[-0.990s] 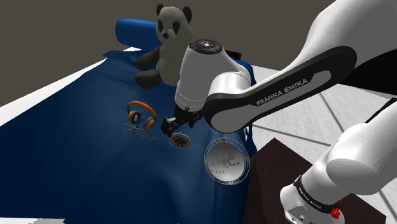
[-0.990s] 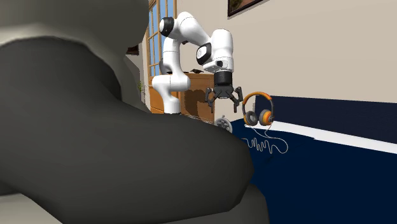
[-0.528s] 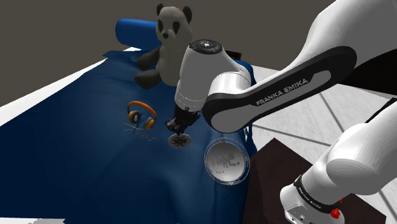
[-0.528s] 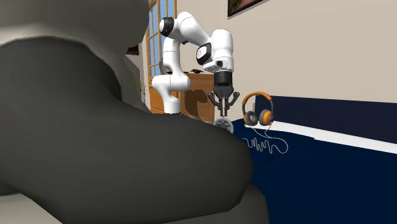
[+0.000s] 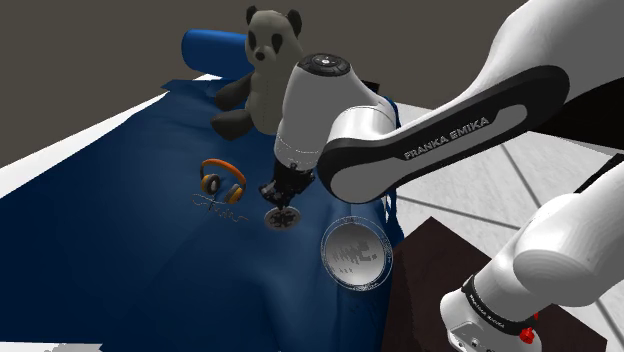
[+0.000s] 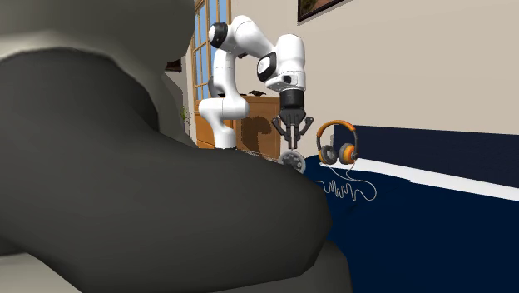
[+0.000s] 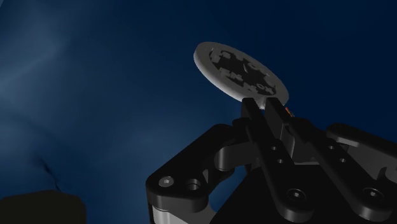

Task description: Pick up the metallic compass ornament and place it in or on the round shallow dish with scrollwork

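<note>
Wrist view: gripper [image 7: 263,107] pinched narrow on the rim of the grey compass ornament [image 7: 238,69]
Shoulder view puts the ornament under the fingers, low over the blue cover [image 5: 120,250]; whether it touches the cloth I cannot tell; orange headphones [image 5: 222,181] lie just beside it; the round dish [image 5: 355,253] sits apart, nearer the stand [image 5: 430,265]; a panda toy [image 5: 262,70] sits beyond.

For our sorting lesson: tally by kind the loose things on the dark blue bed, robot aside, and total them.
Grey-and-black panda soft toy: 1
Orange-and-black headphones: 1
Grey round compass ornament: 1
Silvery round shallow dish with scrollwork: 1
Blue pillow: 1
Total: 5
</note>
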`<state>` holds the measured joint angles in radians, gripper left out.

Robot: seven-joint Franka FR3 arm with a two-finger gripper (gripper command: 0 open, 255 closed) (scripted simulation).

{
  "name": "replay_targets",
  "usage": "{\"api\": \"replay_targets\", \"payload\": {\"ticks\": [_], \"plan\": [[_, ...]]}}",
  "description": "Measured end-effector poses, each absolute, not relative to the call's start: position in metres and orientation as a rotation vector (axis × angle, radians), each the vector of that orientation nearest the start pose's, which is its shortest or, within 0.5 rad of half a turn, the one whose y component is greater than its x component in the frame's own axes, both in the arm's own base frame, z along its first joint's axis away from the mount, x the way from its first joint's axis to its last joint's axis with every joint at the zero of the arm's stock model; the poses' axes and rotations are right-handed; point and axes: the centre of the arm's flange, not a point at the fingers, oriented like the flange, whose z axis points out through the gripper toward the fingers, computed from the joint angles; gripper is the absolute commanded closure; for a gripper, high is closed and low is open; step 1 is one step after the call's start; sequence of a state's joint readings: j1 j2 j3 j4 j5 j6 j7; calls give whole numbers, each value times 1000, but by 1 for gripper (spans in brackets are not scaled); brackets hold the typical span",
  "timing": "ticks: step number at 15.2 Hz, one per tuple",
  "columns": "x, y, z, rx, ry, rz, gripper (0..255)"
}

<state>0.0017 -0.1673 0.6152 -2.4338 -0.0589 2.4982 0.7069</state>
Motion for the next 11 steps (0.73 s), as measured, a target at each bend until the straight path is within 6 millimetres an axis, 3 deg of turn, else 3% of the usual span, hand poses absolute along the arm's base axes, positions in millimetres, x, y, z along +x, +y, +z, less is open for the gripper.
{"api": "replay_targets", "payload": {"ticks": [11], "plan": [[396, 283, 434, -3103, 67, -376, 255]]}}
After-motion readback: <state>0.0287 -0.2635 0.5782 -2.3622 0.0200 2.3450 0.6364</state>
